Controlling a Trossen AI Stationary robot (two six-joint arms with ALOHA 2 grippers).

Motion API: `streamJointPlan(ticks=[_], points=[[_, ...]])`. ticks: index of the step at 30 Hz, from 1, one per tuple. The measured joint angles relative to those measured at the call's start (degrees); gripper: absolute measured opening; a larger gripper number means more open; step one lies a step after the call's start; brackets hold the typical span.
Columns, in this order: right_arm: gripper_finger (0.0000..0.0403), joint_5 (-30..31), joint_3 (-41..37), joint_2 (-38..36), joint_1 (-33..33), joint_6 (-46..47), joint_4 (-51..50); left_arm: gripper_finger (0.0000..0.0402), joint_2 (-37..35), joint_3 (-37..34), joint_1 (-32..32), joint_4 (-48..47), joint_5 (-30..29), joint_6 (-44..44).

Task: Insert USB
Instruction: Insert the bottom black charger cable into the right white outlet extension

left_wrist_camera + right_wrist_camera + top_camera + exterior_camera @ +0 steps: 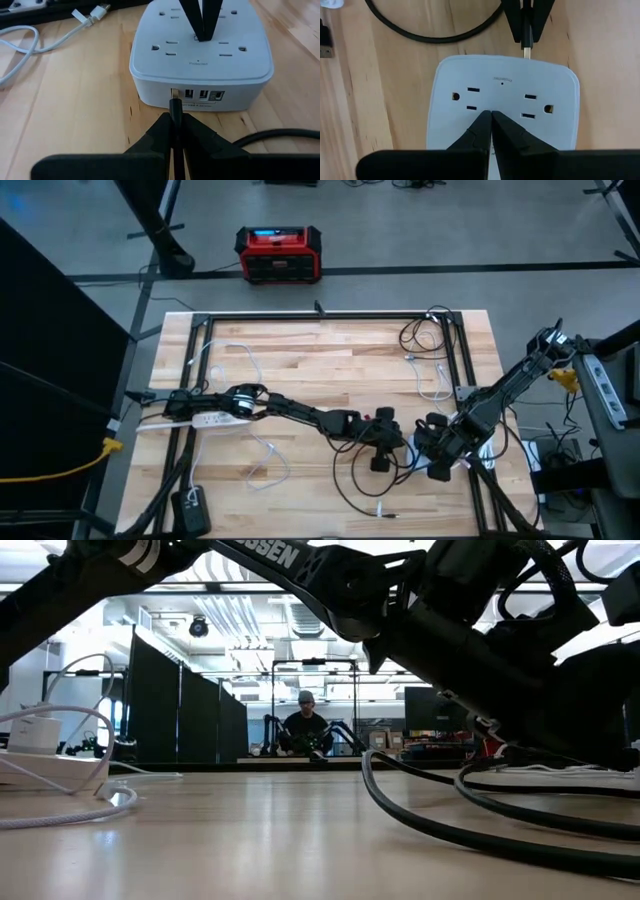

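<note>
Power strip (200,55) marked "Protected", USB plug (175,107) in left end effector (175,131)

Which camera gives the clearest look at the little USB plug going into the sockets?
The left wrist view: the USB plug sits at the power strip port. The right wrist view shows only its tip; the high and low views hide it.

Light wooden table (330,360) with black frame rails. On it: white power strip (200,55) on bare wood; second white power strip (205,418) at left side; white cable (262,458) looping mid-left; black cable (352,485) curling near front centre; white cable (432,380) and thin black cable (420,330) toward far right corner.
</note>
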Motion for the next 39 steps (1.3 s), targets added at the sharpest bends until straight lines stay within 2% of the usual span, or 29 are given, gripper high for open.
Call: streamJointPlan(ticks=[6, 20, 39], points=[[0.0000, -0.1, 2.5, -0.3, 1.9, 4.9, -7.4, 0.0022, 0.0, 0.2, 0.0, -0.1, -0.3, 0.1], [0.0000, -0.9, 1.6, 0.2, 11.0, 19.4, -10.8, 0.0022, 0.0, 0.1, 0.0, -2.9, -0.3, 0.0], [0.0000, 1.9, -0.4, 2.4, 10.5, 17.0, -6.8, 0.0022, -0.1, -0.2, 0.1, -1.3, -0.3, -1.1]])
